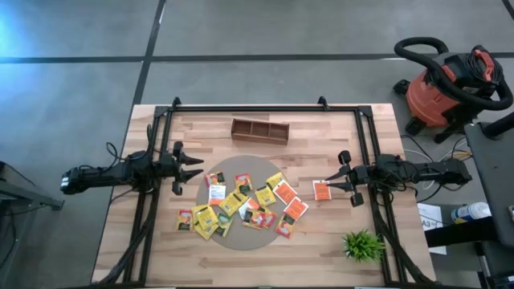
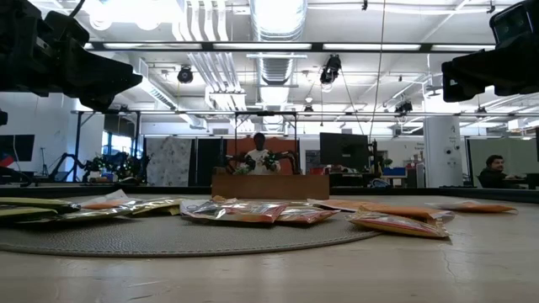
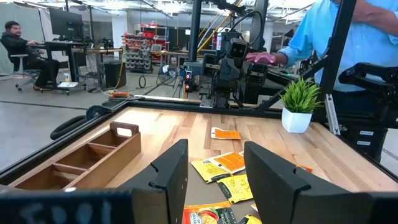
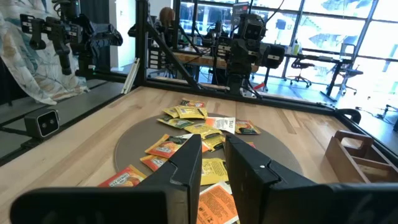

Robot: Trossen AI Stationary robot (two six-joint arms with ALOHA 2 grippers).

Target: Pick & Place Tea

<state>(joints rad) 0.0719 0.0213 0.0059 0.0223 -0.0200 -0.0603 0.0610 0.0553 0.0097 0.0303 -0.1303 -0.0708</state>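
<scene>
The tea packets (image 1: 241, 205), mostly yellow with some orange-red and one white, lie scattered flat on a round grey mat (image 1: 250, 166). One orange packet (image 1: 322, 191) lies apart on the bare wood to the mat's right, also seen in the left wrist view (image 3: 225, 133). My right gripper (image 1: 329, 184) hovers high above the table, in the high view over this packet's right edge, open by a narrow gap (image 4: 213, 155), and the packet (image 4: 214, 202) shows below the fingers. My left gripper (image 1: 199, 170) is open and hovers at the mat's left edge (image 3: 214, 168). In the low view both grippers hang well above the table.
A brown wooden divided tray (image 1: 259, 130) sits at the far middle of the table. A small green plant (image 1: 363, 245) stands near the right front corner. A black frame (image 1: 249, 106) rims the table. A red shop vacuum (image 1: 446, 88) stands off to the right. A person's blue sleeve (image 3: 348, 37) shows beyond the table.
</scene>
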